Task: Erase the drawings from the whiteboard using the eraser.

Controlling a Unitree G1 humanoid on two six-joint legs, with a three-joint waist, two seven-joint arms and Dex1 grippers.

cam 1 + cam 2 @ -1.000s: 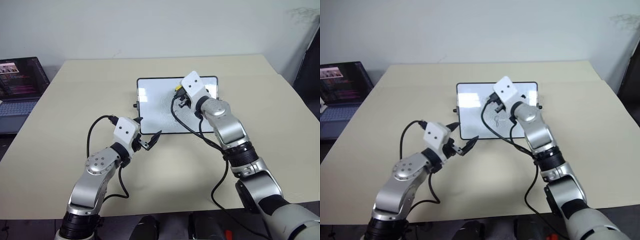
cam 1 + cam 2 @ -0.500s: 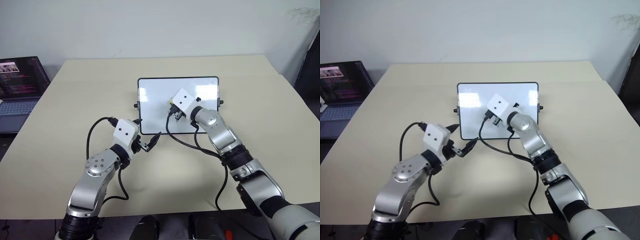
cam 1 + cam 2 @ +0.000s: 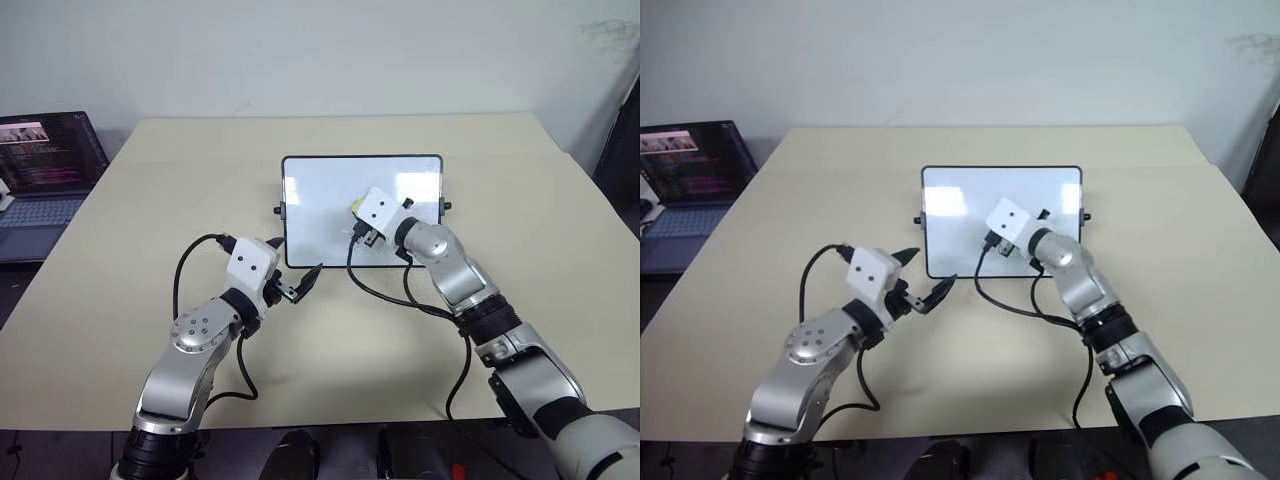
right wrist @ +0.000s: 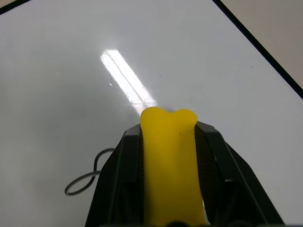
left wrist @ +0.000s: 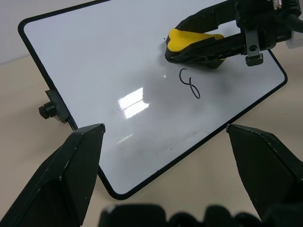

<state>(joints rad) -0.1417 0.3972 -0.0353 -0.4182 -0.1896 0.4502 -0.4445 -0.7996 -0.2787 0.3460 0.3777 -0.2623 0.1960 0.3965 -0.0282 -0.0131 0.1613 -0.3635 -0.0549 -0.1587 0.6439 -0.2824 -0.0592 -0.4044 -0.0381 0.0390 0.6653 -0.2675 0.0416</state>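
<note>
Only 1 drawing (image 5: 190,83), 1 eraser (image 5: 193,39), 1 whiteboard (image 5: 94,56)

The small yellow sponge-like eraser (image 4: 169,165) is squeezed between the right pincer's (image 4: 169,142) black fingers, so its sides and dark underside are covered, and the frame's edge cuts off its rear. In the head views the white wrist housing hides most of it. The remaining thin dark loop-shaped drawing (image 5: 190,84) seems an "8". The open laptop (image 3: 42,170) is cropped at the edge.
</note>
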